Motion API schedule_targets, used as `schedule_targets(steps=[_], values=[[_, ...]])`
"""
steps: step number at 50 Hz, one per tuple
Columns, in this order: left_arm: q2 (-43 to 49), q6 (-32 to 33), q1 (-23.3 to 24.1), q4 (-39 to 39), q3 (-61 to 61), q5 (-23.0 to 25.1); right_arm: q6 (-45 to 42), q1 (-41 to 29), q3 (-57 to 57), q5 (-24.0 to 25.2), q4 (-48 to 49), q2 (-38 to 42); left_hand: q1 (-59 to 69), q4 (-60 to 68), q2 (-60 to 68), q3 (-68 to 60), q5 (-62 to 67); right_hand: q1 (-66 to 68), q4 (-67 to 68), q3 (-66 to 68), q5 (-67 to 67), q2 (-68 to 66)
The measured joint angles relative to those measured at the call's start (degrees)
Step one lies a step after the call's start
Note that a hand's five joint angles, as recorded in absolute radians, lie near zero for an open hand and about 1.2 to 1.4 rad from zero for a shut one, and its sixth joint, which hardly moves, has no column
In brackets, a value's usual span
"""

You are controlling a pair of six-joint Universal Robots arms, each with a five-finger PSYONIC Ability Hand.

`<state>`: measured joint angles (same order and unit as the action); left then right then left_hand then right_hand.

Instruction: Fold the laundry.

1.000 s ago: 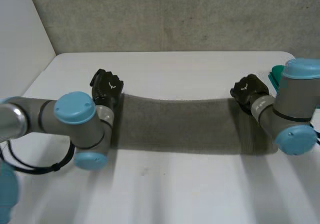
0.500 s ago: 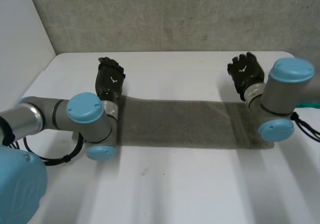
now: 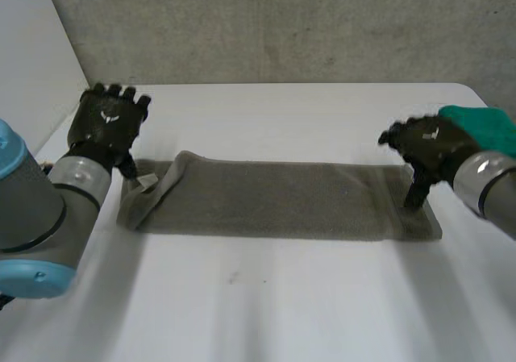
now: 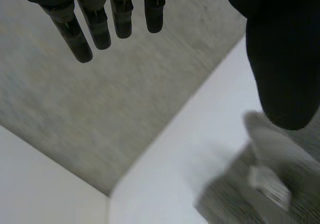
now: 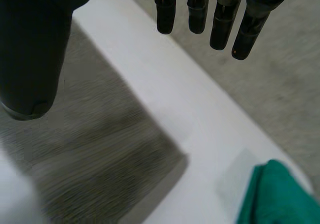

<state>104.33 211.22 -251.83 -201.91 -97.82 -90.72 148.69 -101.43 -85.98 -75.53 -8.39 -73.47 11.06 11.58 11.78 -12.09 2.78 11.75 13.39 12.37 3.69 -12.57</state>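
Observation:
A grey towel (image 3: pixel 274 199) lies folded into a long strip across the middle of the white table (image 3: pixel 266 305). Its left end is rumpled, with a small white label (image 3: pixel 146 181) showing. My left hand (image 3: pixel 106 122) hovers open above and to the left of that end; in the left wrist view its fingers (image 4: pixel 95 27) are straight and hold nothing, with the rumpled towel end (image 4: pixel 272 179) under the thumb. My right hand (image 3: pixel 426 147) is open over the towel's right end. In the right wrist view its fingers (image 5: pixel 220 19) are spread above the towel's corner (image 5: pixel 115 169).
A green cloth (image 3: pixel 482 128) lies at the table's right edge, just behind my right hand, and appears beyond the towel's corner as the green cloth (image 5: pixel 272 194) in the right wrist view. A grey carpeted wall (image 3: pixel 274 27) stands behind the table.
Both hands have let go of the towel and opened. They lifted and drew back outward, left hand leftward, right hand rightward. The towel now lies flat, its left end crumpled.

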Motion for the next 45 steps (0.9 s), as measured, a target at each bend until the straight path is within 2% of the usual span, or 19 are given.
schedule_targets(steps=[6,8,20,25,31,41,45], values=[[2.59,-2.36,-2.38,4.63,-1.09,0.16,-0.05,0.88,-7.63,1.66,4.48,0.27,2.51,2.37,2.23,-2.07,1.92,0.0,0.0,0.0,0.0,0.0],[3.81,-2.42,-2.67,4.97,-1.18,0.07,-0.1,1.07,-8.92,1.75,5.83,0.42,7.48,6.31,6.18,-5.79,5.38,0.0,0.0,0.01,0.0,0.0],[11.21,-2.01,-2.94,5.34,-1.13,-1.73,-0.92,3.56,-12.32,1.7,11.89,5.12,16.06,15.44,14.96,-14.75,14.38,5.22,6.26,7.3,5.87,-6.51],[13.05,-1.67,-2.92,5.1,-0.21,-4.08,-1.04,4.28,-12.3,1.7,12.99,6.84,35.28,33.29,33.43,-32.65,31.79,6.72,8.16,9.04,7.52,-8.33],[15.49,-1.19,-3.21,3.8,2.35,-7.22,-1.05,4.6,-12.32,1.73,13.62,8.17,42.41,43.36,43.17,-42.72,41.13,7.2,8.74,9.58,8.37,-8.98],[18.31,2.9,-6.44,3.03,4.99,-8.86,-1.03,4.59,-12.35,1.81,13.68,8.64,43.47,44.18,44.02,-43.66,42.35,7.22,8.75,9.6,8.45,-8.98],[18.25,4.2,-6.96,2.95,4.64,-8.64,-1.03,4.58,-12.4,1.94,13.8,8.82,34.82,35.6,35.4,-35.18,34.42,8.55,10.37,11.22,9.46,-10.39]])
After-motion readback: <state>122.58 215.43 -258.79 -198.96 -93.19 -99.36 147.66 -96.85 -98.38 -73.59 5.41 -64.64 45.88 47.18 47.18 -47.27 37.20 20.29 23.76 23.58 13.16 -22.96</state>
